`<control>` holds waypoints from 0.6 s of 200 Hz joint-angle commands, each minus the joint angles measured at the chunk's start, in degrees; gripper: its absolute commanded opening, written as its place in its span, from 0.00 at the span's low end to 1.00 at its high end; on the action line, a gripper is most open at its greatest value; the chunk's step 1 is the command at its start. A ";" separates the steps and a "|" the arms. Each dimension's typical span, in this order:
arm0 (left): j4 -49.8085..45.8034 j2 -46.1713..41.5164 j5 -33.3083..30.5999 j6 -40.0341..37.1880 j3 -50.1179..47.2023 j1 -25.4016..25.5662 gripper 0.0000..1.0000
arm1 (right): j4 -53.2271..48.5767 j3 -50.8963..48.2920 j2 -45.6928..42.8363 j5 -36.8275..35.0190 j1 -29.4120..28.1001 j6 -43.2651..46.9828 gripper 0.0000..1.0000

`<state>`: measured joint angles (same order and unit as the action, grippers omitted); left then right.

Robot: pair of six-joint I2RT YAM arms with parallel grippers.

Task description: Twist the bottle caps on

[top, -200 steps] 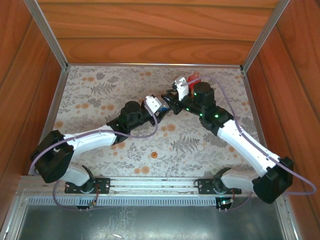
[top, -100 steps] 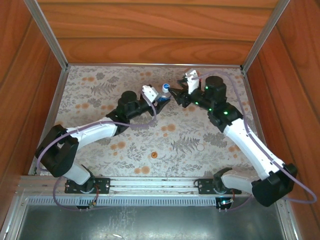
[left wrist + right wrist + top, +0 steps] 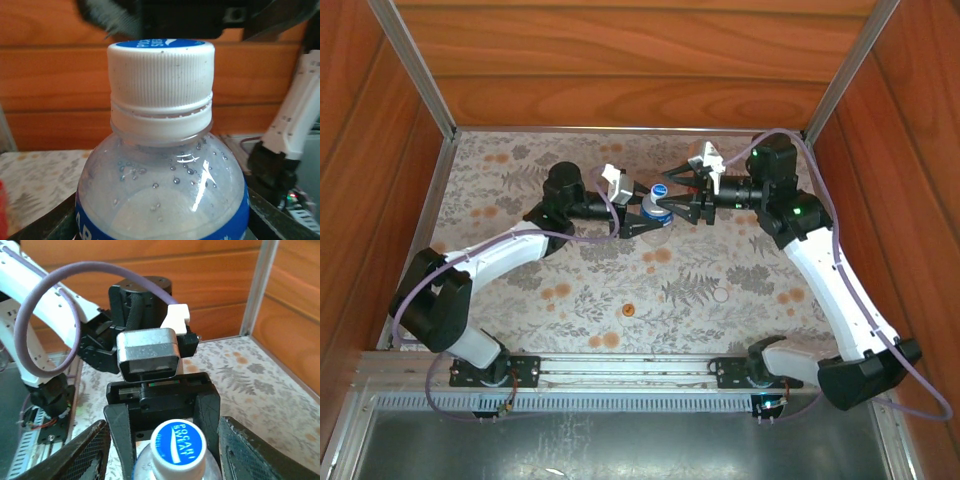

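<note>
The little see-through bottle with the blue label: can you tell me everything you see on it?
The short clear plastic bottle stands upright, with droplets inside and a blue label band round its body. A ribbed white screw cap with a blue printed top sits on its neck. The left gripper clamps its body from both sides. The right gripper is open, its fingers on either side of the cap, not touching.

Right tool (image 3: 674, 192) now wide, clear of cap (image 3: 178, 442)

The short clear blue-labelled bottle (image 3: 160, 200) stands upright, its blue-topped white cap (image 3: 161, 80) on; an orange cap (image 3: 628, 310) lies apart.
</note>
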<state>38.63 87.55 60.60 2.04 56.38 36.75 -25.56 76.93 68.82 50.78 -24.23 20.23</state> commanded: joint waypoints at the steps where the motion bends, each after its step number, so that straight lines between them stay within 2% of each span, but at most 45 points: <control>1: 1.45 0.52 7.74 1.60 1.39 -0.02 0.53 | -4.51 2.06 1.55 5.70 0.41 3.67 0.59; 49: 1.39 0.24 7.79 1.56 1.60 0.35 0.53 | -6.57 3.81 3.61 7.31 0.41 4.00 0.46; 81: 1.45 0.11 5.96 1.15 1.64 0.42 0.53 | -8.86 4.94 4.66 7.64 0.40 4.93 0.31; 97: 1.40 0.17 0.56 0.43 1.65 0.41 0.53 | -7.00 4.33 4.41 4.11 0.32 3.04 0.29; 120: 1.43 0.40 -13.18 -2.27 2.55 0.69 0.52 | -1.59 2.02 3.87 -5.17 0.08 -1.81 0.21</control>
<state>38.59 87.55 60.58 2.39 56.73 36.93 -31.11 80.60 73.19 54.15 -24.27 23.11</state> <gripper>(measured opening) 0.600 0.315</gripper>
